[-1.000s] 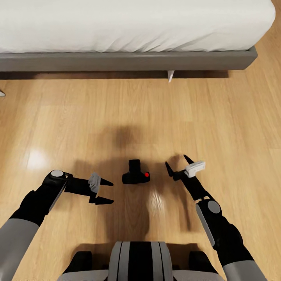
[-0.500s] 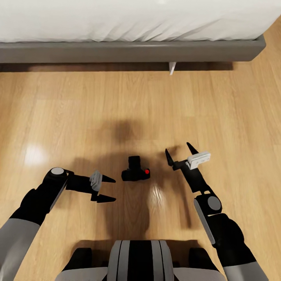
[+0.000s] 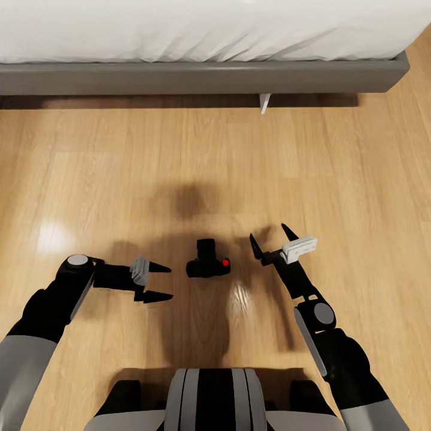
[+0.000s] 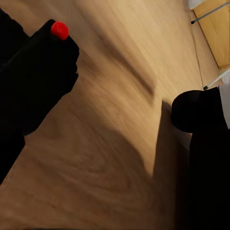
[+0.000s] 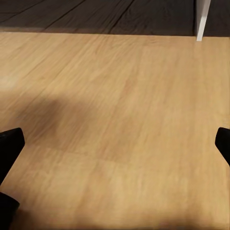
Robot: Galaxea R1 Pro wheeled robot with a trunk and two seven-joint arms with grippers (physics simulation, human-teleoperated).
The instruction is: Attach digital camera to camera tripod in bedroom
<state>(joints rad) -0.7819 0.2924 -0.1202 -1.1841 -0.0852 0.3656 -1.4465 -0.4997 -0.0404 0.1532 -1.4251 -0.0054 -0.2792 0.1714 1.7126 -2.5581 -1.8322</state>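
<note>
Digital camera on the light wood floor, black, lens barrel pointing toward 12 o'clock, red button on top at its 3 o'clock end. Seen too in the left wrist view, dark and close, red button showing. Lies between the two arms, touched by neither.

Left gripper at the camera's 8 o'clock, near but apart, jaws spread, pointed tips aimed toward 3 o'clock. Right gripper at the camera's 2 o'clock, just beside it, jaws spread, tips aimed toward 11 o'clock, holding nothing; black tips at both edges of the right wrist view over bare floor.

Bed well apart at 12 o'clock: white mattress on a grey frame, one white leg below it. Robot's trunk at 6 o'clock.
</note>
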